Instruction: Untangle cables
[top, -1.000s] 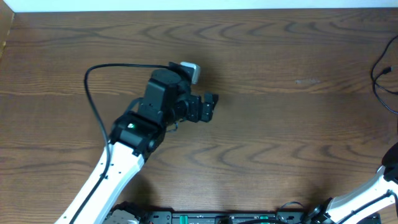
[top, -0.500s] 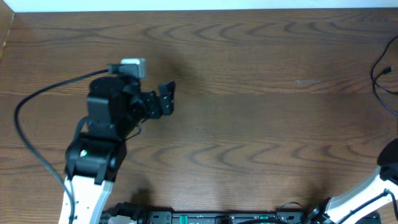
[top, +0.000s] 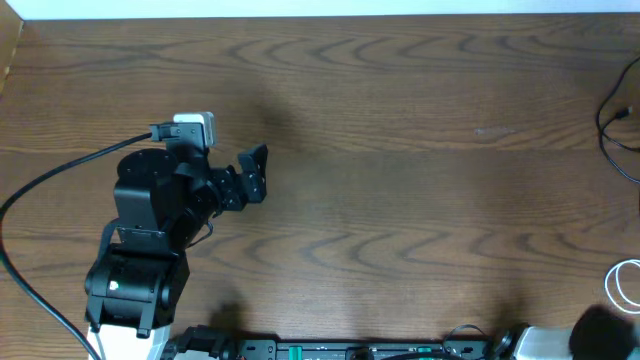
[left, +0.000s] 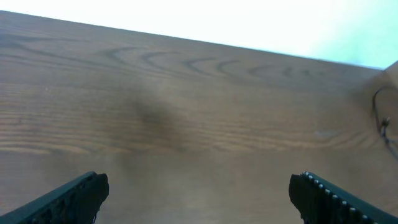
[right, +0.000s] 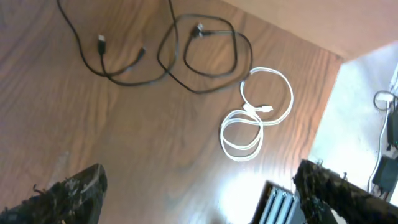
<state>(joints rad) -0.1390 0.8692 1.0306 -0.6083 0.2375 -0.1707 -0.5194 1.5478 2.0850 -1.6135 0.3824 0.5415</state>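
Observation:
Thin black cables (right: 200, 28) lie looped and crossing on the wooden table at the top of the right wrist view, one with a small plug end (right: 101, 42). A white cable (right: 250, 111) is coiled in two loops beside them, touching the black loop. In the overhead view the black cables (top: 612, 128) and part of the white loop (top: 620, 284) show at the right edge. My right gripper (right: 199, 199) is open and empty, high above the cables. My left gripper (top: 250, 176), also seen in the left wrist view (left: 199, 196), is open and empty over bare table at the left, far from the cables.
The right arm (top: 600, 332) shows only at the bottom right corner of the overhead view. The table's right edge (right: 336, 68) runs close to the white cable, with floor and other wires (right: 388, 124) beyond. A black rail (top: 340, 350) runs along the front edge.
My left arm has swung left and drawn back toward the near-left, gripper still open. The right arm has withdrawn toward the bottom right corner, uncovering part of the white loop.

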